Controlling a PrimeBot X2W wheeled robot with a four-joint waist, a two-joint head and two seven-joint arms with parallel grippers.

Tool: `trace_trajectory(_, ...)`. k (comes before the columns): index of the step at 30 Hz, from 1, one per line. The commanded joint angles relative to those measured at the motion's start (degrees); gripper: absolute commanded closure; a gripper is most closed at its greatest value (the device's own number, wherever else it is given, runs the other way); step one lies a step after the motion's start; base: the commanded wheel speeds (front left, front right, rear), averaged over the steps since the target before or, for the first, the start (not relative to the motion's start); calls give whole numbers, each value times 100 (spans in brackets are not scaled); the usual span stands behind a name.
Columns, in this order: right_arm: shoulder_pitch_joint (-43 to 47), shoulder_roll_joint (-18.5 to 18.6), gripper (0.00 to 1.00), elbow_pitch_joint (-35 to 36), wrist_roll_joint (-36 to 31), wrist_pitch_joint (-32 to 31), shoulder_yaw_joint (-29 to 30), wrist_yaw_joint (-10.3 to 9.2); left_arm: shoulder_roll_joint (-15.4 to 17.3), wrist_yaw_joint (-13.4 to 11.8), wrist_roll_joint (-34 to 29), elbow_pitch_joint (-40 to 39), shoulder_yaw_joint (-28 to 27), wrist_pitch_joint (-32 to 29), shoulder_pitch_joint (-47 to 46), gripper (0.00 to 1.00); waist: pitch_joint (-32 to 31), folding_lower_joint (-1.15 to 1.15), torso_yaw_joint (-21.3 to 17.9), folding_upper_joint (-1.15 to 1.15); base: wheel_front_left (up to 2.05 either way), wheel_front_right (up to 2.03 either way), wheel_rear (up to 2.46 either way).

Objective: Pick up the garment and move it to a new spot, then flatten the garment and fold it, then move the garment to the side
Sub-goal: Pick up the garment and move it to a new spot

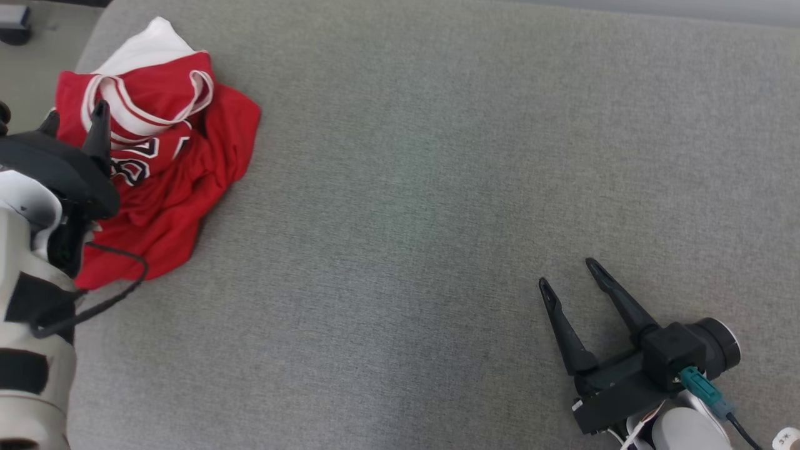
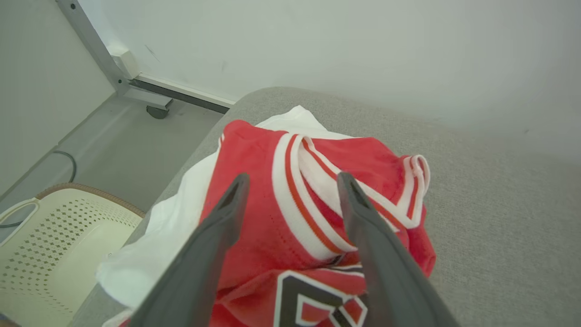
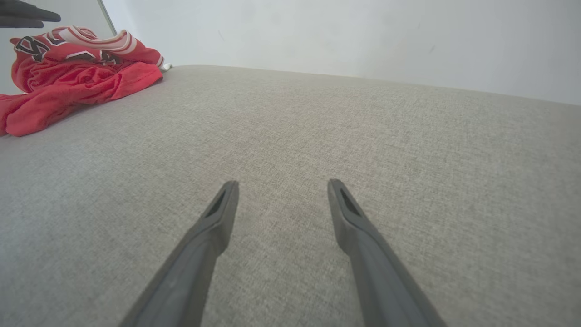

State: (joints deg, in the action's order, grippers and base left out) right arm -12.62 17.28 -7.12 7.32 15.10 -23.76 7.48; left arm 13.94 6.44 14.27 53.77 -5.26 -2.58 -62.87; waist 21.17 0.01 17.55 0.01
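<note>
The left gripper [image 1: 75,115] has its 2 long dark fingers spread wide and grips nothing. It sits over the near-left part of the garment [image 1: 187,169], a red jersey with white and red striped trim and dark, white-edged numerals. The jersey lies crumpled in a heap on the grey cushion [image 1: 437,187].

Seen along this gripper's own fingers [image 2: 218,236], the striped trim runs between the 2 tips and a numeral lies nearer the fingers' base. That view does not show whether the tips touch the fabric. In the right wrist view, 2 dark fingers [image 3: 27,17] of it show just above the top of the heap.

A white cloth [image 2: 150,254] lies under the jersey, sticking out to the left of the gripper and beyond its tips, at the cushion's edge. Further left of the gripper, down on the floor [image 2: 113,150], stands a cream perforated basket [image 2: 59,236]. Beyond that, a metal frame leg [image 2: 91,45] with a caster stands against the pale wall [image 2: 363,45].

To the right of the jersey the grey cushion stretches across to the right gripper [image 1: 567,274], which is well apart from the garment. Its 2 fingers are also spread wide and hold nothing, and they are low over the cushion's weave. From this gripper's own view, the jersey lies far ahead and to its left.
</note>
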Motion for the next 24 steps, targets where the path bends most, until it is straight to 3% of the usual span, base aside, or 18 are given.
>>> trace_trajectory(1,-63,48,0,-27,33,4,-2,2,51,-16,-14,161,36,-140,-132,0,155,-1,-113,-1,0,0,0)
trace_trajectory(12,-183,13,0,-114,115,-7,27,-2,297,-91,-108,1368,275,-1145,-724,0,455,-1,-317,-1,0,0,0)
trace_trajectory(20,-215,4,0,-186,136,-20,46,-2,341,-21,-128,1761,478,-1550,-707,0,473,-1,-375,-1,0,0,0)
trace_trajectory(21,-221,-7,0,-188,137,-20,41,-2,352,-17,-126,1780,491,-1539,-693,55,474,-1,-380,-1,0,0,0)
trace_trajectory(22,-232,-17,0,-186,137,-20,32,-2,363,-13,-111,1787,493,-1503,-689,100,476,-1,-385,-1,0,0,0)
trace_trajectory(24,-255,-44,0,-192,141,-20,8,-2,366,-4,-42,1779,459,-1353,-674,100,462,-1,-396,-1,0,0,0)
